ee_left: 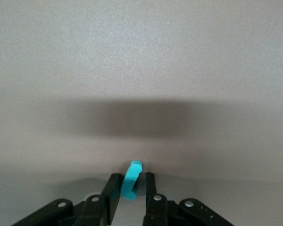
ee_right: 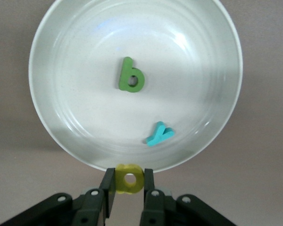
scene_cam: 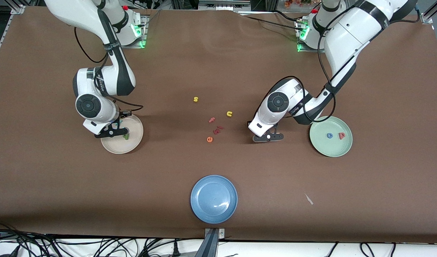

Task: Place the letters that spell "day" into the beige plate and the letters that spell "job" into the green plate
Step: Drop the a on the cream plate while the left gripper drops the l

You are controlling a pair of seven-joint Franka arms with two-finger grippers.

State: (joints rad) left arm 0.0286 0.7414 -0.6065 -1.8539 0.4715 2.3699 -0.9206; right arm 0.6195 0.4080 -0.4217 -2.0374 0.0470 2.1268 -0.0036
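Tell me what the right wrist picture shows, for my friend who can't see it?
The right hand pinches a yellow a at the rim of the beige plate. A green b and a teal y lie in the plate.

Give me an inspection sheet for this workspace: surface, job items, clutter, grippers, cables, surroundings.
Surface: brown table, bare between items.
Job items: green b and teal y in beige plate; blue o and pink b in green plate.
Clutter: blue plate; yellow s, yellow u, orange e, pink f, white scrap.
Grippers: left gripper at the table, closing on teal j; right gripper holds yellow a at the beige plate's rim.
Cables: along both arms and the camera-side edge.
Surroundings: metal rails and equipment beyond the far edge.
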